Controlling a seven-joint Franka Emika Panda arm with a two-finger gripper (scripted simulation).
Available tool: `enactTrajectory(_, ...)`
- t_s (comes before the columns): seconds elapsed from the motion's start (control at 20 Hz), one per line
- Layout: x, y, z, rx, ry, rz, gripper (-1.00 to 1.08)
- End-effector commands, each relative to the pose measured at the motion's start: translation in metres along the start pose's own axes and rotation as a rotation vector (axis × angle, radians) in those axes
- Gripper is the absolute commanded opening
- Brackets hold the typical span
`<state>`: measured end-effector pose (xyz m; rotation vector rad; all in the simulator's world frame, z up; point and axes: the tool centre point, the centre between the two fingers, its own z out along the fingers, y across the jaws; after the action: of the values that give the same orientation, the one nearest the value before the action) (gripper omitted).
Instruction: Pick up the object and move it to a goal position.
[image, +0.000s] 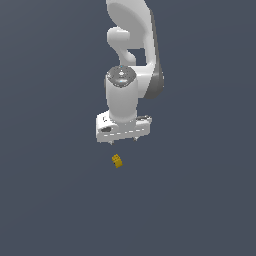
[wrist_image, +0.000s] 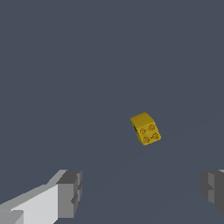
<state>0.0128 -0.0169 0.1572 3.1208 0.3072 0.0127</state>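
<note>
Surface (image: 50, 200): plain dark slate, bearing only the object. Object (image: 117, 160): tiny mustard-yellow block, four round studs on one face, tilted, lying just below the pincer (image: 123, 139) in the exterior view. Pincer: released, fingers (wrist_image: 70, 192) spread wide, holding nothing, apart from the object.

We take the object (image: 117, 160) as our landmark. In the exterior view the gripper (image: 122, 139) sits above it in the picture and slightly toward the exterior view's right, apart from it, with the arm (image: 132, 45) rising further up behind the gripper. In the wrist view the object (wrist_image: 145, 128) lies ahead of the two fingers (wrist_image: 70, 192), nearer the finger at the other edge, touching neither; we see a wide gap between the jaws
</note>
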Motion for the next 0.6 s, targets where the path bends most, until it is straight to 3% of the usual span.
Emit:
enactTrajectory(0.0, 0.003, 0.006, 0.010, -0.001, -0.002, -0.050, 1.00)
enactTrajectory(0.55, 0.014, 0.033, 0.062, 0.003, -0.006, -0.288, 1.00)
